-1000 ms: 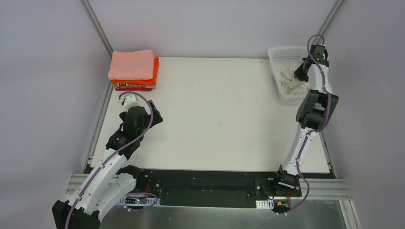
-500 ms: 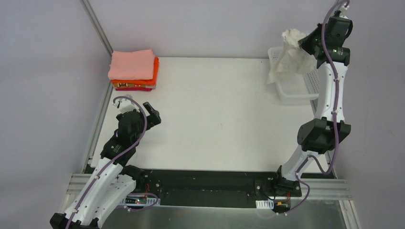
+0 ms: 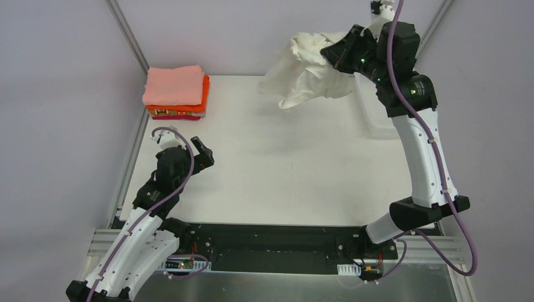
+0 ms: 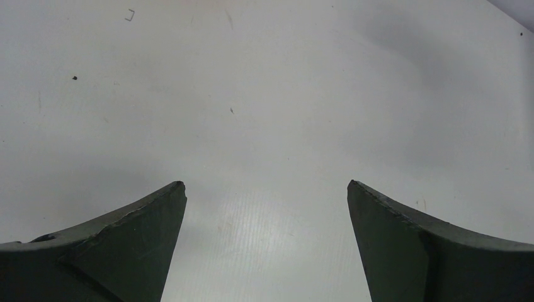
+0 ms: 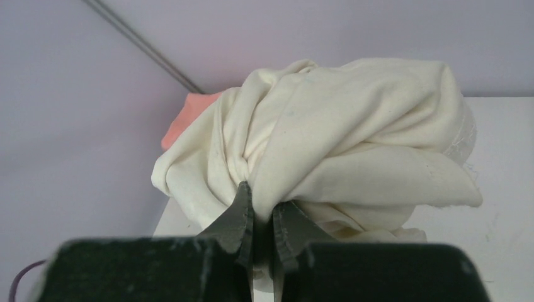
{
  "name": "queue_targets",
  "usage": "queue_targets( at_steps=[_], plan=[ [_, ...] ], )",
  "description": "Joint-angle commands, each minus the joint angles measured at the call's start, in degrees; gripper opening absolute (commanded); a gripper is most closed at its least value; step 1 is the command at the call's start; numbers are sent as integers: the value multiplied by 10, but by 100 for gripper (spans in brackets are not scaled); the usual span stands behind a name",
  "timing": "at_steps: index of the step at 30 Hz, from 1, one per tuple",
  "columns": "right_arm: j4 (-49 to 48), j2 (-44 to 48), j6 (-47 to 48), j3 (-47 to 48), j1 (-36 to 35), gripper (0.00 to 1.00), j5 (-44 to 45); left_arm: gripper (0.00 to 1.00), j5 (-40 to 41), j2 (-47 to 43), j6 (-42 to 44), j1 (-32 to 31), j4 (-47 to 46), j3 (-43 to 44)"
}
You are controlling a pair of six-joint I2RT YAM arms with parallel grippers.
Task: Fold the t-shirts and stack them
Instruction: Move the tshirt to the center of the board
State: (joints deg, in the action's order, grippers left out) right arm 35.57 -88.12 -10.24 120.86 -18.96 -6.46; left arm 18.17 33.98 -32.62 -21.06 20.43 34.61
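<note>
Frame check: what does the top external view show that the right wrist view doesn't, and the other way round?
Only the top external view: the left gripper open over the table, and the orange t-shirt and magenta t-shirt under the salmon-pink t-shirt in the far-left stack. Only the right wrist view: the right gripper pinched shut on a bunched fold of cloth, seen close up. Both: the cream-white t-shirt held in the air by the right gripper, and the salmon-pink t-shirt.

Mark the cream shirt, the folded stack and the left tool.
Cream shirt (image 3: 305,72): top external view, middle of the hanging bunch.
Stack (image 3: 174,86): top external view, its top face.
Left tool (image 4: 265,183): left wrist view, midway between its open fingertips.
</note>
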Motion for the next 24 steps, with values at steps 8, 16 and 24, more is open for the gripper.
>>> queue_targets(
  at_steps=[8, 16, 24],
  plan=[
    [-178, 90, -103, -309, -110, 0, -33, 100, -24, -10, -47, -4, 12, -17],
    [-214, 62, -122, -545, -97, 11, 101, 100, -72, 52, -63, -4, 11, -18],
    [-179, 30, -115, -574, -79, 60, 172, 100, -119, 161, -68, -5, -6, -1]
  ],
)
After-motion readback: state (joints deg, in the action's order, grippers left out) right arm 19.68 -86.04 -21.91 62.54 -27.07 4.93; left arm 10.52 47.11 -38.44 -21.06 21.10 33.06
